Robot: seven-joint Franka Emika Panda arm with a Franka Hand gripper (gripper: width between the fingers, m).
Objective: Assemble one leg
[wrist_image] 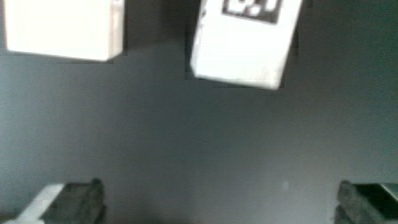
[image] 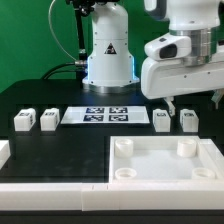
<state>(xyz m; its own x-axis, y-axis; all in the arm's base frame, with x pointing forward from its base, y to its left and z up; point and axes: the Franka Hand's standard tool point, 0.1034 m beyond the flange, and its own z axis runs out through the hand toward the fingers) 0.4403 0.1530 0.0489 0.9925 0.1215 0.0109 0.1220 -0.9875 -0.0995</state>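
Four small white legs with tag markers lie on the black table. Two are at the exterior view's left [image: 23, 121] [image: 48, 120], two at its right [image: 163, 120] [image: 188, 119]. My gripper [image: 192, 101] hangs open just behind the right pair and holds nothing. In the wrist view one leg [wrist_image: 246, 43] shows its tag and a second leg [wrist_image: 68, 27] lies beside it. My fingertips [wrist_image: 68, 203] stand wide apart with only bare table between them. The large white tabletop [image: 165, 168] with round corner sockets lies in front.
The marker board [image: 107, 116] lies flat between the two pairs of legs. The robot base [image: 108, 50] stands behind it. A white part [image: 4, 153] sits at the exterior view's left edge. A white rail [image: 50, 192] runs along the front.
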